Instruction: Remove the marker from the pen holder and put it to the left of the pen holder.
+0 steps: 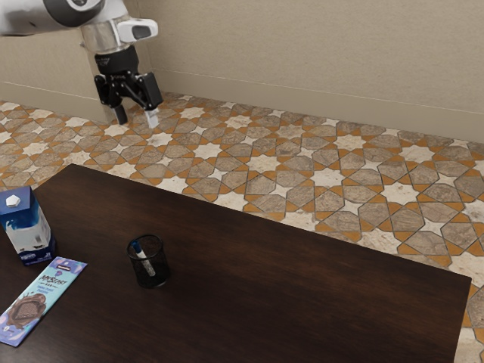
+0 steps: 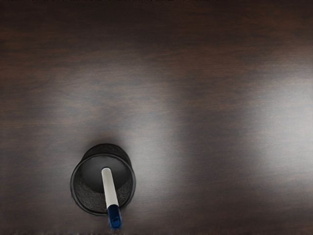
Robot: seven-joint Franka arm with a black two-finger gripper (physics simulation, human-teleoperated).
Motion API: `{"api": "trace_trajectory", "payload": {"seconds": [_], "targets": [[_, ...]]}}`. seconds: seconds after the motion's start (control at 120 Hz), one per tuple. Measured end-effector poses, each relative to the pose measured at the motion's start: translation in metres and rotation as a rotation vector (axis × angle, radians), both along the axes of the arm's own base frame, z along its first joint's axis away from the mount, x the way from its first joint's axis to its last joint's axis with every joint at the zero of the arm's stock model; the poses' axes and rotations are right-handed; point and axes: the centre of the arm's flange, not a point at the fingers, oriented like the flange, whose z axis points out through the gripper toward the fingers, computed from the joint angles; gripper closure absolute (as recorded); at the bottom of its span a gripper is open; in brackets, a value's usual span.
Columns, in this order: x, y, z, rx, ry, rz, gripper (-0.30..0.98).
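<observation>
The floor point(image 1: 265, 164) has star-shaped tiles in brown, white and orange, and behind it I see a plain tan wall point(image 1: 318, 60). The big, dark brown wooden desk point(image 1: 287, 302) has a smooth top. A white and grey robot arm point(image 1: 53, 17) reaches in at the exterior view's upper left. On its end is the black two-finger tool point(image 1: 137, 118), up high and well apart from the pen holder. Its two fingers are apart, with nothing between them. A tall blue and white carton point(image 1: 29, 236) with a white cap stands at the exterior view's left. Near its foot, a flat chocolate bar in a light blue and purple wrapper point(image 1: 41, 299) lies on the desk. The round, black mesh pen holder point(image 1: 154, 280) stands upright. Inside it is the white marker with a blue cap point(image 2: 110, 188). It leans on the rim, and its blue end pokes out over the edge.
</observation>
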Motion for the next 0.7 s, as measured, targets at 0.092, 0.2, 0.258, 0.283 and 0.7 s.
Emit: {"api": "trace_trajectory", "payload": {"seconds": [0.092, 0.2, 0.258, 0.283, 0.7], "targets": [[0.002, 0.007, -0.001, 0.020, -0.006, 0.016, 0.02], [0.051, 0.006, -0.058, 0.038, 0.066, 0.019, 0.02], [0.073, 0.006, -0.115, 0.041, 0.152, 0.026, 0.02], [0.081, 0.006, -0.143, 0.041, 0.194, 0.029, 0.02], [0.075, 0.077, -0.292, 0.002, 0.567, 0.279, 0.06]]}}
